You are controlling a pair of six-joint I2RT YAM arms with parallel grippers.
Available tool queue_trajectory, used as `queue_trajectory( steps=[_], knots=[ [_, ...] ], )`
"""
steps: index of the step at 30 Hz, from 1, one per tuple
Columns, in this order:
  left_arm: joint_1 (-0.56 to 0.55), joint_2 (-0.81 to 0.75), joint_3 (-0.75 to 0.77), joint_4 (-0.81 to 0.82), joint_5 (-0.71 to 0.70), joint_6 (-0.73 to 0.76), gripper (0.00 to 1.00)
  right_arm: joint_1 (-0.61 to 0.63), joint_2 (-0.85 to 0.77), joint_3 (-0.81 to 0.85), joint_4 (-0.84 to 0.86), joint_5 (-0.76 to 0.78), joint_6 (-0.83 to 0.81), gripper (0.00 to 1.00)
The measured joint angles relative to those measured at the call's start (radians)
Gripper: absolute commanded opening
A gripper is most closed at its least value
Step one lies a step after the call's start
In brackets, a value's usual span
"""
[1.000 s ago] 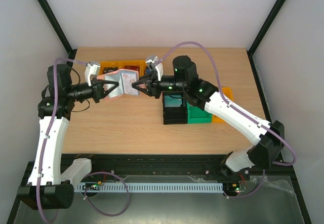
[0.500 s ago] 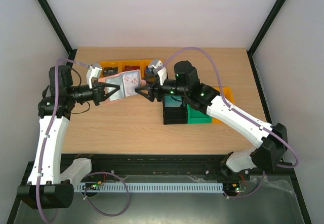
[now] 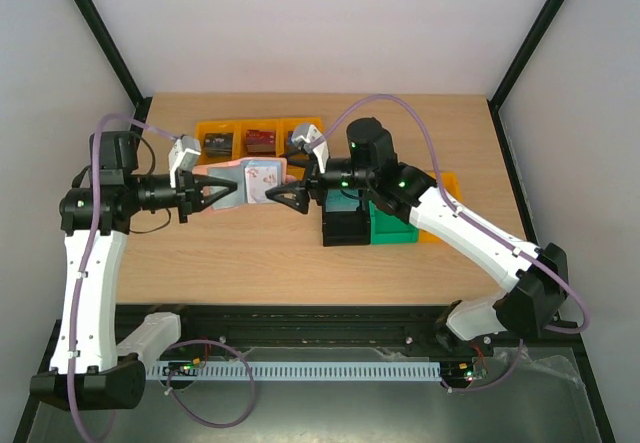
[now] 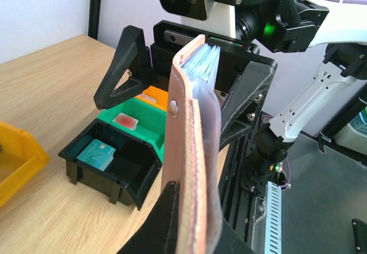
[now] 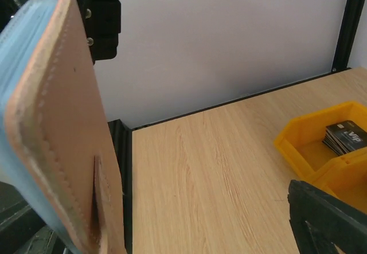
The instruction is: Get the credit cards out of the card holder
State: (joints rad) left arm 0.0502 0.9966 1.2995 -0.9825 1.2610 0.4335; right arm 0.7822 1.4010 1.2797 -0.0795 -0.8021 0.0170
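Clamping card holder point(image 3: 255, 178) — left end effector point(image 3: 226, 195), right end effector point(image 3: 281, 195) agape

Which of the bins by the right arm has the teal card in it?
The black bin: the teal card lies flat on its floor. The green bin beside it holds something small and reddish instead.

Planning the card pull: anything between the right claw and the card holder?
Nothing visible stands between them. The right claw is open and straddles the free end of the card holder, held up in the air. The left claw is shut on the other end.
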Motion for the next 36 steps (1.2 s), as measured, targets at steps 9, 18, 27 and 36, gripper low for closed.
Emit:
queue_trajectory(
  steps=[9, 18, 27, 36],
  knots=[
    [0.000, 0.003, 0.003, 0.011, -0.023, -0.030, 0.02, -0.004, 0.002, 0.005, 0.013, -0.127, -0.013, 0.37],
    [0.000, 0.005, -0.005, 0.027, -0.034, -0.044, 0.17, -0.004, 0.043, 0.007, 0.086, -0.213, 0.087, 0.02],
    [0.007, -0.011, -0.101, 0.259, -0.264, -0.317, 0.71, -0.003, 0.048, 0.017, 0.041, 0.086, 0.173, 0.02],
    [0.030, 0.002, -0.136, 0.414, -0.516, -0.493, 0.48, 0.024, 0.182, 0.179, -0.246, 0.774, 0.261, 0.02]
  ],
)
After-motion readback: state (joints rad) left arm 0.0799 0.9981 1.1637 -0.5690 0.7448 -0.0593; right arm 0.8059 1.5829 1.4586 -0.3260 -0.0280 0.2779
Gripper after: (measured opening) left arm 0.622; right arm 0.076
